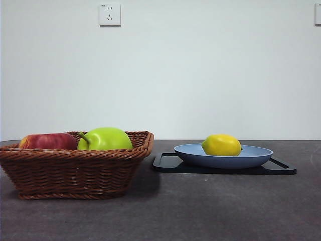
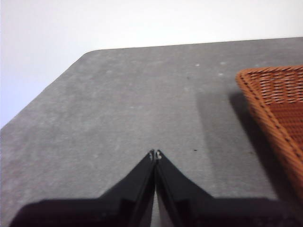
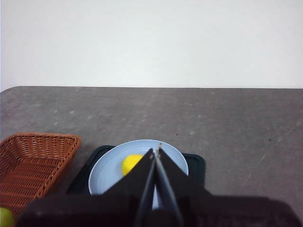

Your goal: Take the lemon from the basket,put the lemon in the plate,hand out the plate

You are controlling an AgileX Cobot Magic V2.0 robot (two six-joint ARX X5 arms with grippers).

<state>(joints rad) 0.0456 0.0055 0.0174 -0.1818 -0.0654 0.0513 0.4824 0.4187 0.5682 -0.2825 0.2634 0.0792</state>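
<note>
Lemon [image 1: 221, 144] sits in the plate [image 1: 256, 155] on a black tray [image 1: 281, 168] — basket [image 1: 75, 170] beside it holds a green apple [image 1: 105, 139] and a red apple [image 1: 47, 141]. Left gripper [image 2: 155, 153] jaws pressed together over bare table [image 2: 118, 109]; right gripper [image 3: 155, 151] likewise pinched closed, empty, above the plate. No readable writing.

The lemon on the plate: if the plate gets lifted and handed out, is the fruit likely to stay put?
Probably, if kept level. The lemon is oval and smooth, so it may roll under tilt. It lies loose on the shallow plate, whose low raised rim would likely stop only a slow roll. The plate looks stiff, and sits on a black tray.
</note>
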